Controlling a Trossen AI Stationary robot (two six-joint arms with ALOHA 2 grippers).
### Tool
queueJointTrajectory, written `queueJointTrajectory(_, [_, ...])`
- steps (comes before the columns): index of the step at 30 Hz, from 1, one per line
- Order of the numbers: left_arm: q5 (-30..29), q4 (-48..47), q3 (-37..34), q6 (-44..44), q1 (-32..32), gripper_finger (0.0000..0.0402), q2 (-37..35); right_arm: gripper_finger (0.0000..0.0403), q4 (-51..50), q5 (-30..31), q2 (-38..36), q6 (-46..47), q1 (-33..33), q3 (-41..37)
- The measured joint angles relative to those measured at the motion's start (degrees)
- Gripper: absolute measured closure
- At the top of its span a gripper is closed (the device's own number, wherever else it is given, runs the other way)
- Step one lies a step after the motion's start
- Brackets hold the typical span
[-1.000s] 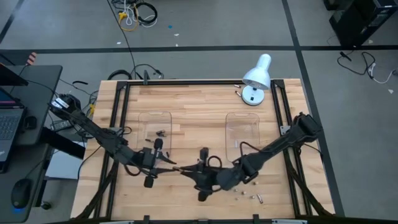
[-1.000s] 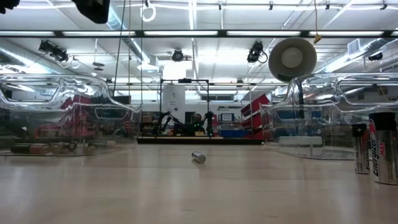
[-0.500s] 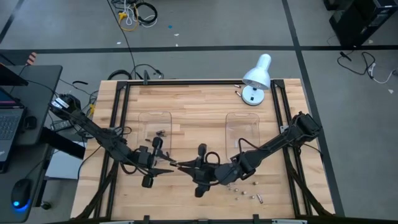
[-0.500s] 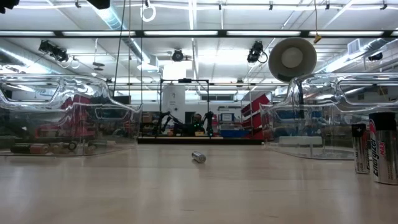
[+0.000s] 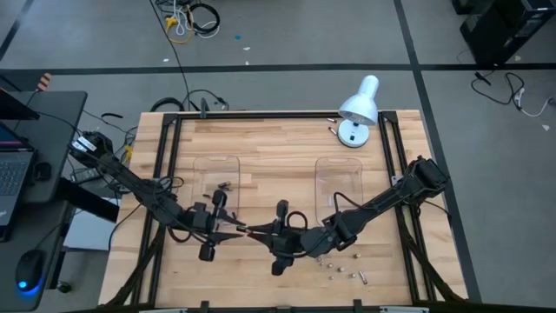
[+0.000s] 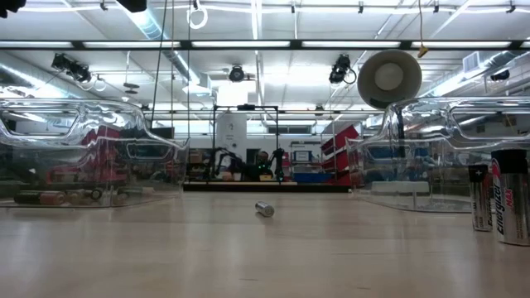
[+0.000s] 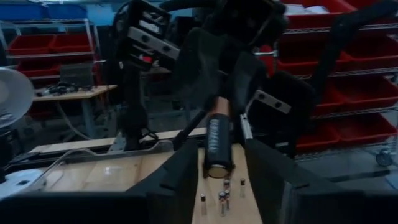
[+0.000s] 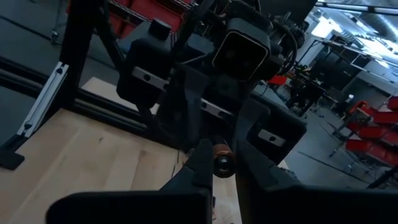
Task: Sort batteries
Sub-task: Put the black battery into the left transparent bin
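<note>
A dark battery (image 7: 217, 144) with a copper-coloured end is up in the air between my two grippers, over the near middle of the table. My right gripper (image 5: 258, 234) is shut on it. My left gripper (image 5: 234, 229) faces it, open, with a finger on either side of the battery's free end and a gap on both sides. Several dark batteries (image 5: 226, 185) lie on the floor of the left clear tray (image 5: 217, 169). Loose silver ones (image 5: 344, 270) rest on the wood near the right arm. My right gripper pinches the battery between its two fingers (image 8: 200, 163), which lie on either side of its copper-ringed end (image 8: 222, 163). It comes level from the table's right side, with the fingers running along the battery. The battery is lifted clear and points at my left gripper.
The right clear tray (image 5: 339, 178) lies far of my right arm. A white desk lamp (image 5: 360, 109) stands at the far edge. The low view shows one battery lying (image 6: 264, 209) mid-table and upright ones (image 6: 509, 197) at its right. Black frame rails line the table's sides.
My right gripper has carried the battery a little toward the table's left and far side, closing on my left gripper. The battery's free end now sits between the left fingers.
</note>
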Motion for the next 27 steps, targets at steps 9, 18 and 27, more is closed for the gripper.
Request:
queueJointTrajectory(9, [-0.92,-0.06,0.00,-1.65,-0.04,0.0376,0.00,0.0363,-0.45,-0.31,0.00,2.75,-0.37,0.00])
queueJointTrajectory(18, [-10.15,-6.33,0.01,-4.07,-2.97,0.0376,-3.59,0.0309,-1.71,10.37,-0.53,4.08,1.71,0.07])
queueJointTrajectory(27, [-24.20,-78.80,7.76,-57.54,-6.81,0.0376,-18.78,0.0299,-2.90,36.04,-1.27,4.50,7.79,0.22])
